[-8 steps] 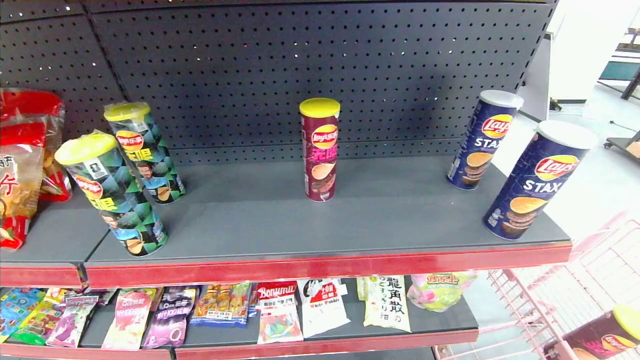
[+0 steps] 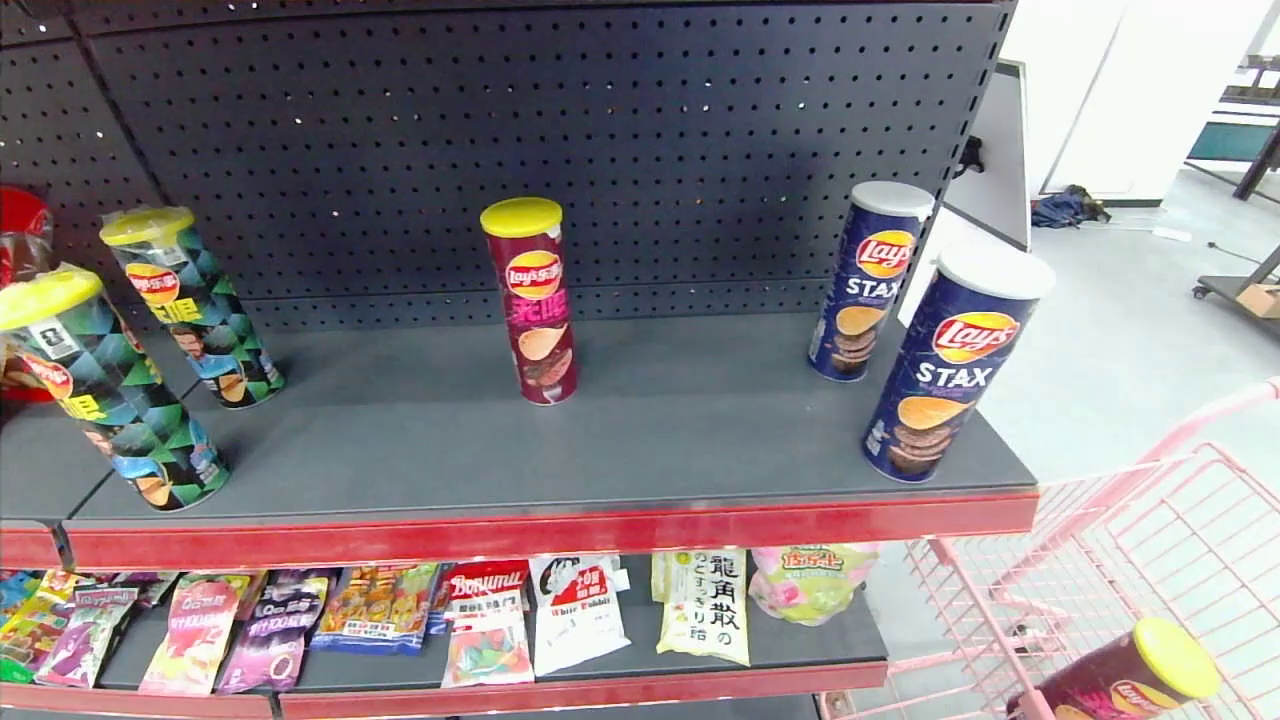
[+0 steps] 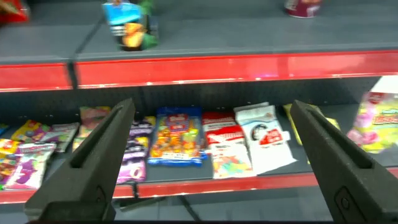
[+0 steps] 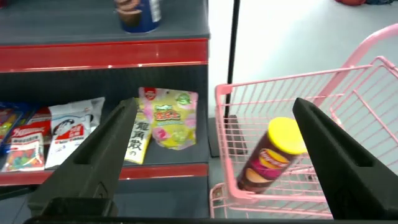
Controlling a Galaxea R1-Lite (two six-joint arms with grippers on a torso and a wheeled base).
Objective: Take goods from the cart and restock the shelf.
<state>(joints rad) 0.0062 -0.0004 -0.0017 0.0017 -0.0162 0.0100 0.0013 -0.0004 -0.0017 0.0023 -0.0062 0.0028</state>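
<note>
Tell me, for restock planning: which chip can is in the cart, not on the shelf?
The maroon yellow-lidded chip can in the pink wire cart; the five others stand on the grey shelf.

Bright, even light comes from overhead. The shelf (image 2: 640, 450) is evenly lit, and its cans throw only soft, faint shadows on it. The lower shelf (image 2: 800, 640) lies in shade. The red shelf edge (image 3: 249, 67) carries a pale streak of glare. The floor (image 2: 1120, 330) is washed nearly white. At the head view's sides the green cans (image 2: 110, 390) and blue cans (image 2: 935, 370) lean outward, bent by the lens.
</note>
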